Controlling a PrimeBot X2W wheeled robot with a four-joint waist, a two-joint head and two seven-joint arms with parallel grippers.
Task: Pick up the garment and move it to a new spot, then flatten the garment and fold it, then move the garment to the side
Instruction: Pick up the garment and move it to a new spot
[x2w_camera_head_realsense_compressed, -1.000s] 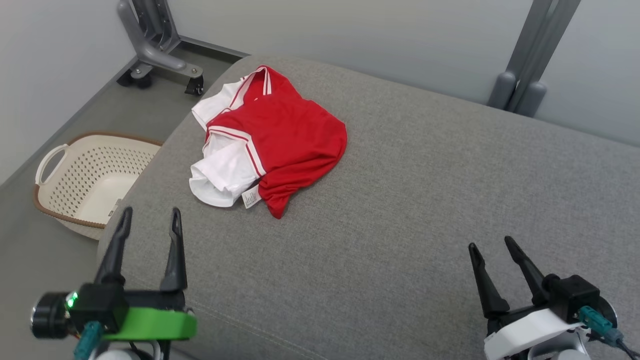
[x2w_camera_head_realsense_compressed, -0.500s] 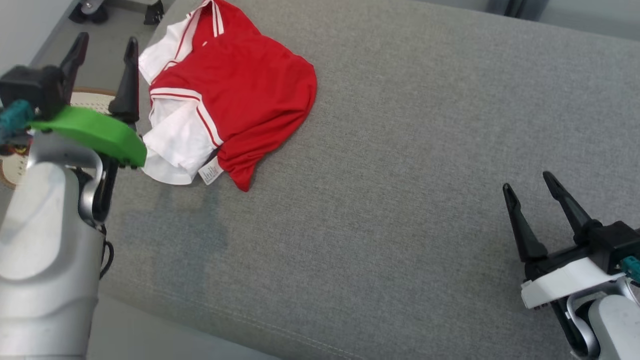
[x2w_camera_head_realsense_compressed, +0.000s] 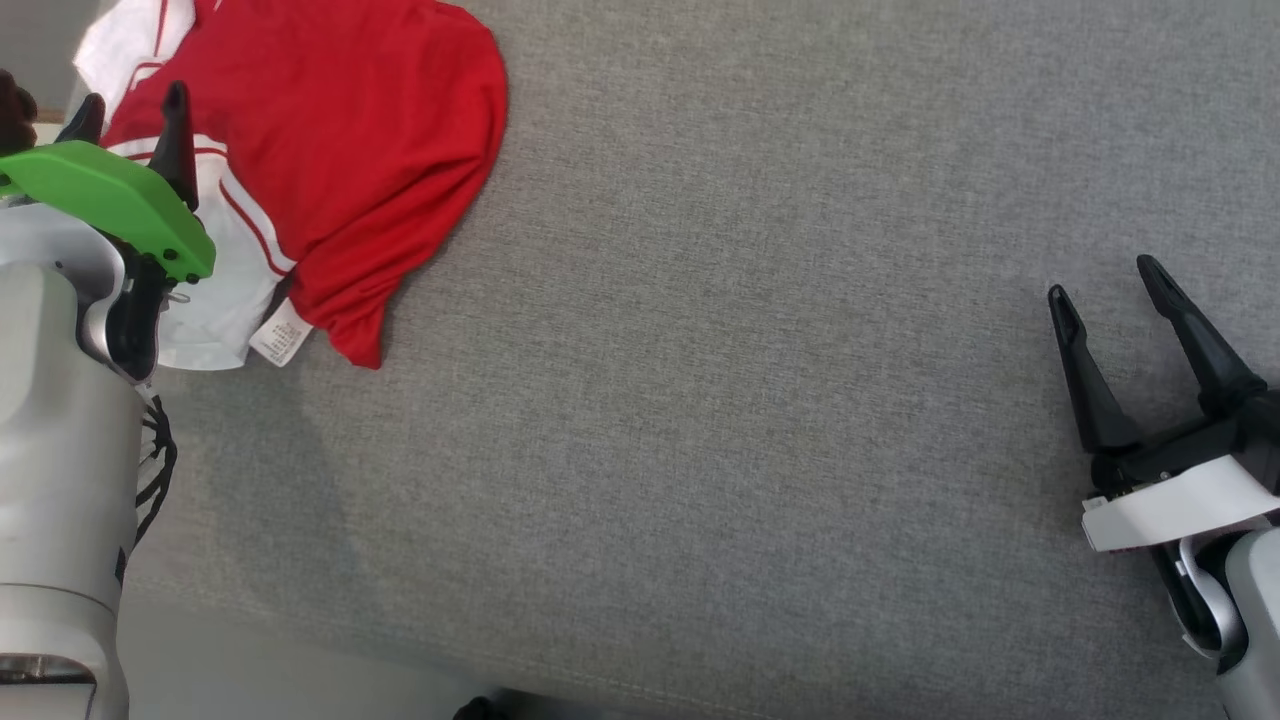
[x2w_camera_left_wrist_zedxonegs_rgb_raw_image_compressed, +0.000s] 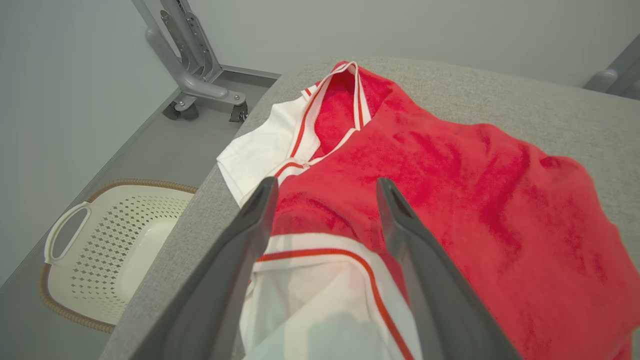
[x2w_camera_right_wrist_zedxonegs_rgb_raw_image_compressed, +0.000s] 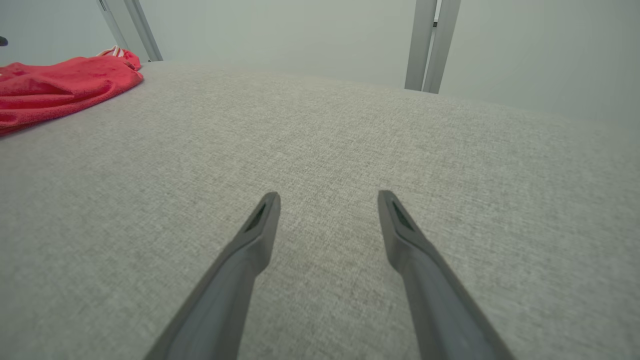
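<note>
The garment (x2w_camera_head_realsense_compressed: 340, 130), a red shirt with white sleeves and striped trim, lies crumpled at the far left of the grey cushioned surface (x2w_camera_head_realsense_compressed: 720, 420). My left gripper (x2w_camera_head_realsense_compressed: 133, 105), on its green mount, is open over the garment's left part. In the left wrist view its fingers (x2w_camera_left_wrist_zedxonegs_rgb_raw_image_compressed: 250, 230) frame the striped white sleeve and red cloth of the garment (x2w_camera_left_wrist_zedxonegs_rgb_raw_image_compressed: 450, 170), gripping nothing. My right gripper (x2w_camera_head_realsense_compressed: 1103, 280) stands open at the right, far from the garment, over bare cushion. The right wrist view shows the right gripper (x2w_camera_right_wrist_zedxonegs_rgb_raw_image_compressed: 328, 195) open and the garment (x2w_camera_right_wrist_zedxonegs_rgb_raw_image_compressed: 65, 80) at far left.
A cream perforated basket (x2w_camera_left_wrist_zedxonegs_rgb_raw_image_compressed: 100, 240) sits on the floor beyond the cushion's left edge. Behind it stands a grey wheeled frame (x2w_camera_left_wrist_zedxonegs_rgb_raw_image_compressed: 200, 85). Grey posts (x2w_camera_right_wrist_zedxonegs_rgb_raw_image_compressed: 430, 45) rise past the cushion's far edge against a pale wall.
The head camera has tilted down and the whole picture has shifted. My left arm has lowered and reached forward from the cushion's near left edge to over the garment. Both grippers stay open.
</note>
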